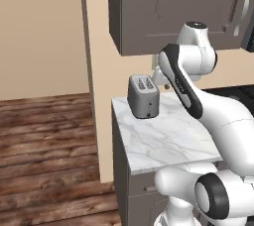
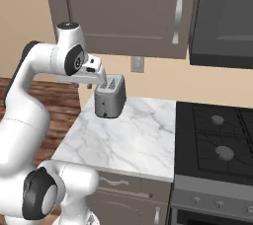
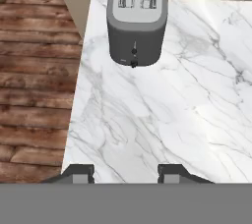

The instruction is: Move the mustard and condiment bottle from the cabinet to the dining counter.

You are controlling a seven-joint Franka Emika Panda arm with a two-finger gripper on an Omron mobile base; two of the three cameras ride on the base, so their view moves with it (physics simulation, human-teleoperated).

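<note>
The cabinet (image 1: 163, 12) (image 2: 123, 7) hangs on the wall above the small worktop, its panelled door shut and its long silver handle (image 2: 179, 12) at the right side. The mustard and the condiment bottle are hidden, and the dining counter is out of view. My gripper (image 2: 82, 85) (image 1: 162, 84) hangs below the cabinet and points down over the worktop's left part, in front of the toaster. In the hand view the gripper (image 3: 127, 174) is open, its two fingertips (image 3: 81, 173) standing apart over bare marble with nothing between them.
A grey toaster (image 1: 144, 96) (image 2: 109, 95) (image 3: 137, 19) stands at the back of the small marble worktop (image 1: 168, 136) (image 2: 133, 135). A black stove (image 2: 217, 140) adjoins it on the right under a dark hood (image 2: 222, 17). Wood floor (image 1: 49, 145) lies left.
</note>
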